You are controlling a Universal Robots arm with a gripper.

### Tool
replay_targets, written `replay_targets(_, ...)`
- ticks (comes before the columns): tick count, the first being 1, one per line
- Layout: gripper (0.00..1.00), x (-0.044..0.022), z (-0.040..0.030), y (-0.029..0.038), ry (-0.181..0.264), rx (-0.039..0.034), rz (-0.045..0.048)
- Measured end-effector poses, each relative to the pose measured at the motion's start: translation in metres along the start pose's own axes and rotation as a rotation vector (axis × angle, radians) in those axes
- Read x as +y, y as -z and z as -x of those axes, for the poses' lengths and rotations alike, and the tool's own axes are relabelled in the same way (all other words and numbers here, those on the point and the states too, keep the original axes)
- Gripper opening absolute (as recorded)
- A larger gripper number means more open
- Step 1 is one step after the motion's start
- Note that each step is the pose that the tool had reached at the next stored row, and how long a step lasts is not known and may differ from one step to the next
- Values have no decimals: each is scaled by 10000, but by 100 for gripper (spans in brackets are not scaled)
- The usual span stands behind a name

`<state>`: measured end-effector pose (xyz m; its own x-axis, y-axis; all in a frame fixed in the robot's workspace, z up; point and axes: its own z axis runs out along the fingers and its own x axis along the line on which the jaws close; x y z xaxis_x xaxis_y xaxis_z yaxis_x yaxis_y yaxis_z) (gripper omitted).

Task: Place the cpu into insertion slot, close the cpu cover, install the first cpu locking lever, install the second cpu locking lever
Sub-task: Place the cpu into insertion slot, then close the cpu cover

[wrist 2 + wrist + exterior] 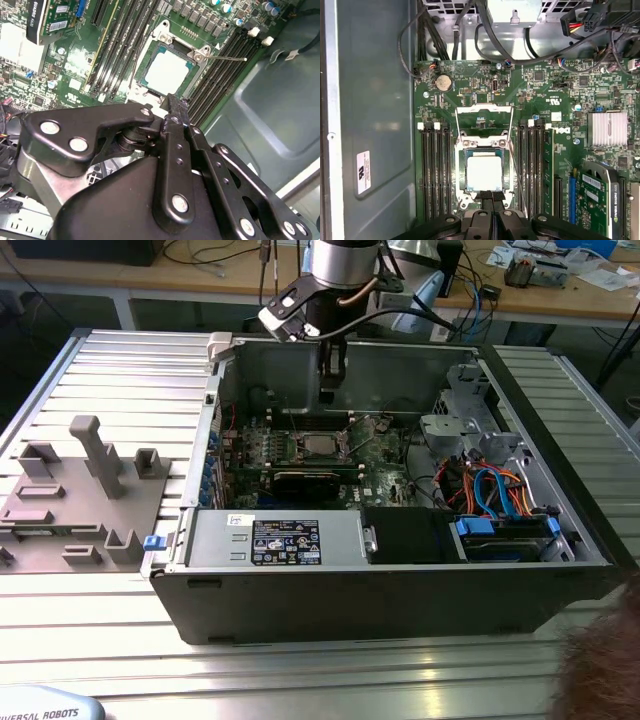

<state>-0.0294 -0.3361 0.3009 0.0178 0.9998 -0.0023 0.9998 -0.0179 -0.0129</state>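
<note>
The cpu (pixel 482 170) lies flat in the insertion slot (pixel 462 172) on the green motherboard, its silver top showing in both wrist views (pixel 167 71). The cpu cover (pixel 484 111) is swung open beyond the slot, green board visible through its central opening. A thin wire locking lever (pixel 227 58) sticks out loose beside the slot. My gripper (pixel 492 196) hovers well above the slot with its black fingers pressed together and nothing between them. In the exterior view the gripper (pixel 330 392) hangs inside the open computer case, above the slot (pixel 320 446).
Long black memory slots (pixel 434 170) flank the slot on both sides. A graphics card (pixel 600 200) and a finned heatsink (pixel 606 128) sit nearby, with cable bundles (pixel 510 50) at the case end. A grey fixture tray (pixel 80 490) lies at the exterior view's left.
</note>
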Motion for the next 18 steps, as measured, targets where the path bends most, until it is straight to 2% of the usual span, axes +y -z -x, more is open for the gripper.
replay_targets(11,11,-2,0,130,0,0,0)
replay_targets(18,11,-1,0,141,0,-2,-1)
